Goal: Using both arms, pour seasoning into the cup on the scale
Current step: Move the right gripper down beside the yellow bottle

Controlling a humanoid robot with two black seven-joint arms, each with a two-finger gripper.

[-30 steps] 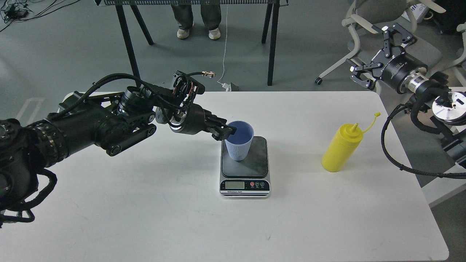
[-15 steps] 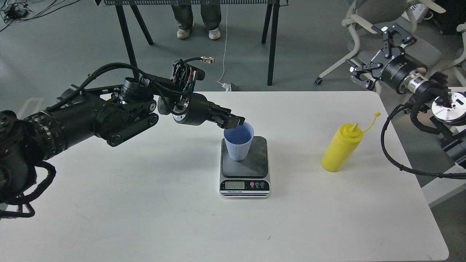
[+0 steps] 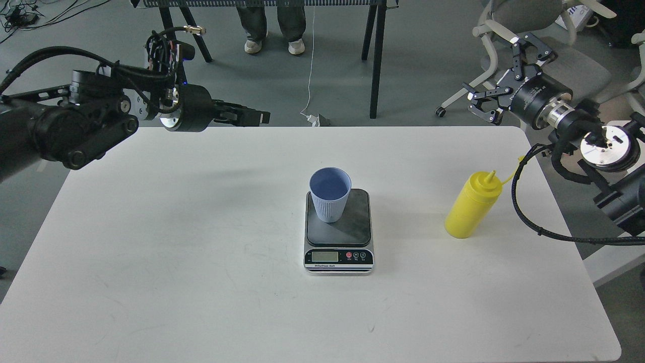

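Note:
The light blue ribbed cup (image 3: pixel 330 199) stands upright on the far left part of the scale's dark platform (image 3: pixel 352 222), with nothing touching it. The yellow squeeze bottle (image 3: pixel 472 205) stands upright on the white table to the right of the scale, its cap strap hanging off to the right. My left gripper (image 3: pixel 259 117) is raised over the table's far edge, well up and to the left of the cup. It is seen side-on and dark, and it holds nothing. My right gripper (image 3: pixel 496 75) is open and empty, beyond the table's far right corner, above and behind the bottle.
The white table (image 3: pixel 201 262) ends near the bottle on the right. Black table legs (image 3: pixel 375 60) and a person's feet (image 3: pixel 274 45) are behind the far edge. An office chair (image 3: pixel 569 60) stands behind my right arm.
My left gripper let go of the cup's rim, then lifted and pulled back far to the upper left. The cup stays on the scale. My right gripper moved slightly left.

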